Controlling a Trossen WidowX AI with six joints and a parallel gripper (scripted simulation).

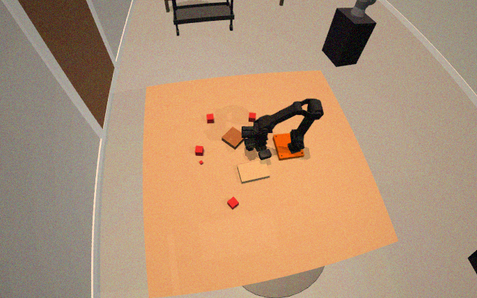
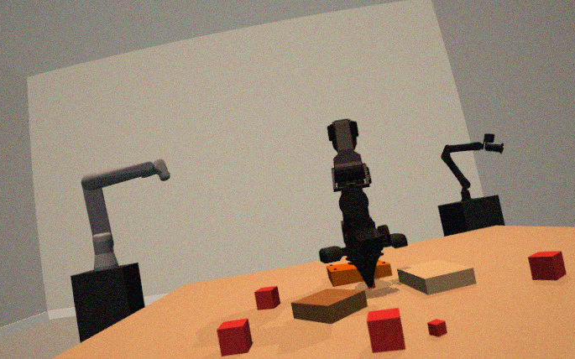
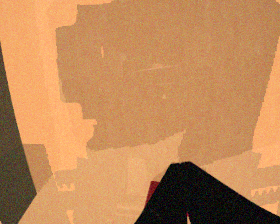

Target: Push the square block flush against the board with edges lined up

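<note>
The square block (image 1: 232, 136) (image 2: 328, 299) is brown and lies flat on the table, turned cornerwise. The board (image 1: 253, 172) (image 2: 439, 270) is a pale tan flat rectangle. In the top view it lies below and a little right of the block, with a clear gap between them. My gripper (image 2: 370, 285) (image 3: 180, 172) is shut and empty. Its tip points down low over the table, on the robot's side of the block and the board, and is hard to make out in the top view. A dark side face fills the wrist view's left edge; I cannot tell whose it is.
Red cubes stand around: one (image 1: 251, 117) (image 2: 267, 298) above the arm, two (image 1: 209, 118) (image 1: 199, 150) beyond the block, a tiny one (image 1: 200, 162) (image 2: 436, 327), and one (image 1: 232, 202) (image 2: 546, 265) past the board. The arm stands on an orange plate (image 1: 283, 150).
</note>
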